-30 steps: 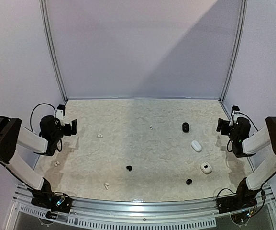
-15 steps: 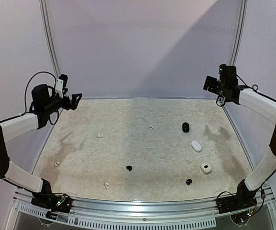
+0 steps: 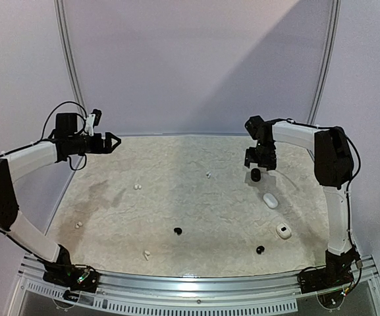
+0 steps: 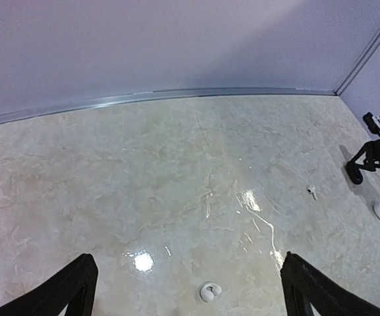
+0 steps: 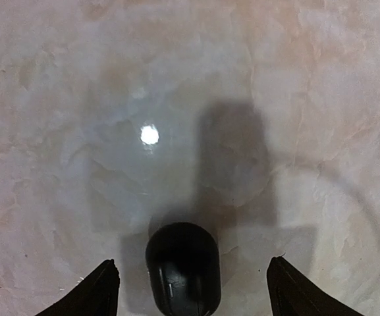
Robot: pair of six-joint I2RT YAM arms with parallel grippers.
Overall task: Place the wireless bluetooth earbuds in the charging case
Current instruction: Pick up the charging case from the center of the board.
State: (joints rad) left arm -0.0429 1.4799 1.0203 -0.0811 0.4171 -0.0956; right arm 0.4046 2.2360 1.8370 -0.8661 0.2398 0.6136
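Soft, even overhead light keeps the table (image 3: 196, 204) bright. A broad diagonal shadow dims the right part of the back wall (image 3: 196, 66), and the frame posts (image 3: 70, 72) bow at the edges of the top view. Both wrist views show small white glare spots on the tabletop, and a blocky grey shadow lies just beyond the black case (image 5: 183, 266), which looks slightly soft.

Pale lavender back wall (image 3: 196, 66) fills upper frame; diagonal shadow (image 3: 275, 72) darkens its right part. Thin metal left post (image 3: 71, 66) and right post (image 3: 323, 66) lean inward at sides. Beige marble-pattern tabletop (image 3: 203, 210) in lower half; metal strip (image 4: 176, 96) along wall base. Metal rail (image 3: 196, 284) across bottom edge. Glare spot (image 5: 149, 134) on glossy surface.
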